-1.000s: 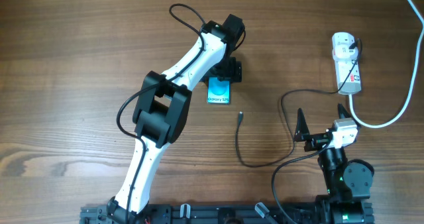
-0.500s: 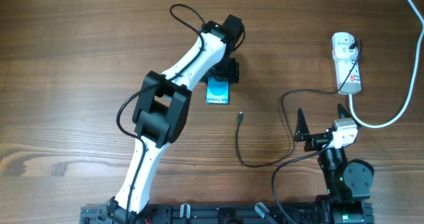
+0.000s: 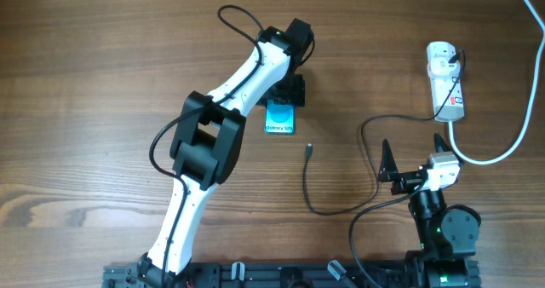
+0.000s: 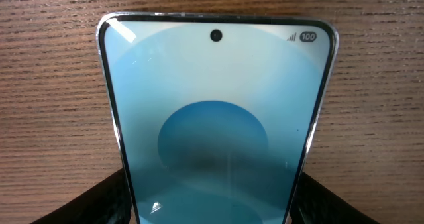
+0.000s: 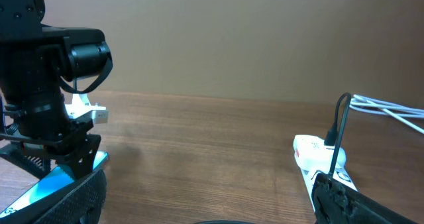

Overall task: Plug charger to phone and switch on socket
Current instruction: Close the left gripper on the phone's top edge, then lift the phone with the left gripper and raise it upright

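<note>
Left gripper (image 3: 285, 96) holds phone (image 3: 280, 119).

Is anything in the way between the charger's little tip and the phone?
No, nothing I can see. Only bare wooden table lies between the charger tip and the phone.

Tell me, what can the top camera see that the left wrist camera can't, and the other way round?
Only the overhead shows the thin black charger cable, the white plastic socket block and the open right gripper. Only the left wrist shows the screen's tiny camera hole and the 100 mark. Both show the turquoise flat phone on the brown wooden table.
</note>
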Robot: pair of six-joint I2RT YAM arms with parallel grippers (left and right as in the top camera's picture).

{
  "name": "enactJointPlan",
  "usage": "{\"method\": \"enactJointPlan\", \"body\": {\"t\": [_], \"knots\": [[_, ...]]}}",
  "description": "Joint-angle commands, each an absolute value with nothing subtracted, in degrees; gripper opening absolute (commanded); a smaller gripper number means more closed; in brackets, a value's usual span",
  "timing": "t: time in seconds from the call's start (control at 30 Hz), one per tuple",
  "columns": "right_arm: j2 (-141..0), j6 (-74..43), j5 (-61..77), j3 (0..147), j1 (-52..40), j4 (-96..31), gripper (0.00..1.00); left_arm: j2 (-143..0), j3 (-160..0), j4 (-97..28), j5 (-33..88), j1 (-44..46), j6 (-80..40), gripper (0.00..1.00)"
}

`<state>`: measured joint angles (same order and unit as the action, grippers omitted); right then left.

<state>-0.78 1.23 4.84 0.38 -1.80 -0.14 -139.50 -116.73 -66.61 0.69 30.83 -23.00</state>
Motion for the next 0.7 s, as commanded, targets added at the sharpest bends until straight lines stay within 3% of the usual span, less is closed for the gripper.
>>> {"method": "enactJointPlan", "body": {"t": [0.0,0.27,0.67], "knots": [[-0.4,1.4,4.3,0.4,-2.0,0.0,0.99,-138.9,-115.2,-66.4,2.9,29.6,-23.0,0.71],[-0.4,1.4,4.3,0.4,-2.0,0.0,1.00,-131.6,-115.2,-66.6,16.3,25.5,-23.6,0.71],[-0.4,1.4,4.3,0.3,-2.0,0.0,1.00,-123.9,-115.2,-68.5,80.7,12.1,-24.7,0.68]]}}
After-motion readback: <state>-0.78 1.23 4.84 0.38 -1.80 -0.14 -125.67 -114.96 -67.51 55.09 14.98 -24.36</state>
